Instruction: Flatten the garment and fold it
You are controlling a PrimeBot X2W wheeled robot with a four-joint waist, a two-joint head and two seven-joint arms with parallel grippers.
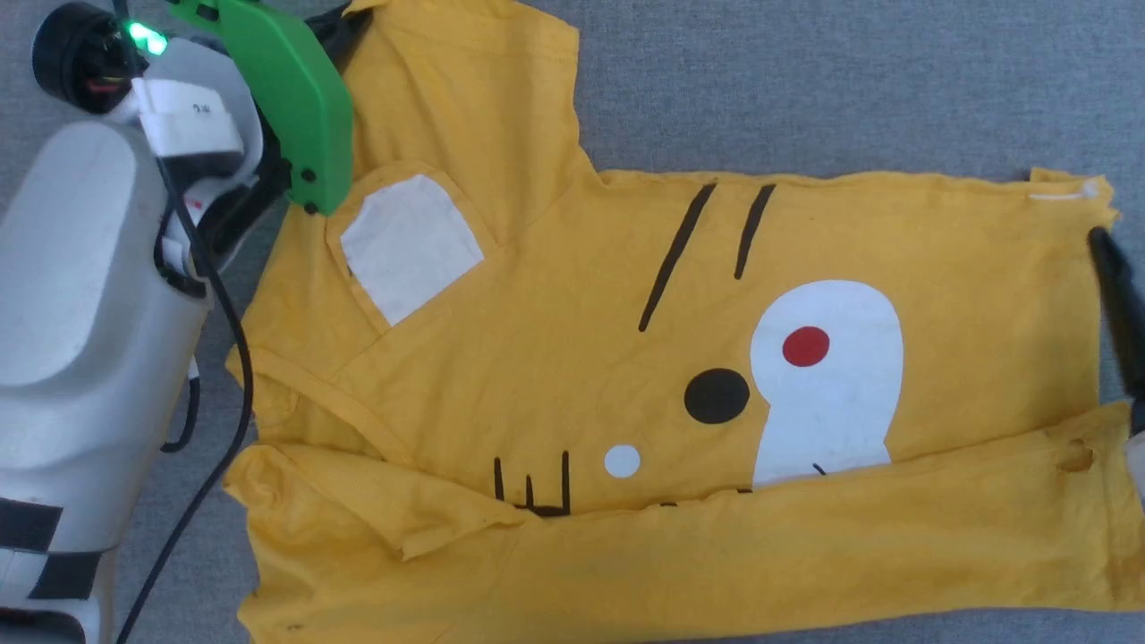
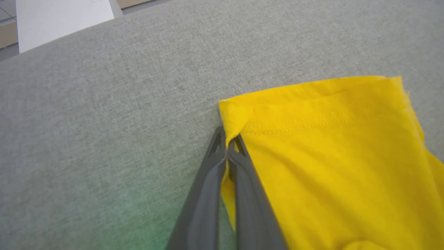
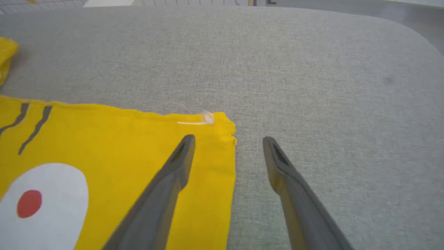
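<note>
Grey fabric counter (image 1: 805, 80) | garment (image 1: 572, 358) spread across it, near edge folded over | left jaws clamped on sleeve (image 2: 312, 132) corner | right jaws wide astride hem corner (image 3: 222, 128) | risk: one-sided pull skews fabric; thin pinch may slip

Garment (image 1: 555, 358) flat on grey surface (image 1: 805, 80), near edge folded over; left arm (image 1: 80, 313) by sleeve; right end effector (image 1: 1114, 286) at hem.

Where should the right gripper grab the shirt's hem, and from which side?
Take the corner of the garment beside the small clear tag, coming in from the bare grey surface. The edge lies flat and free there, and the open right gripper straddles it.
</note>
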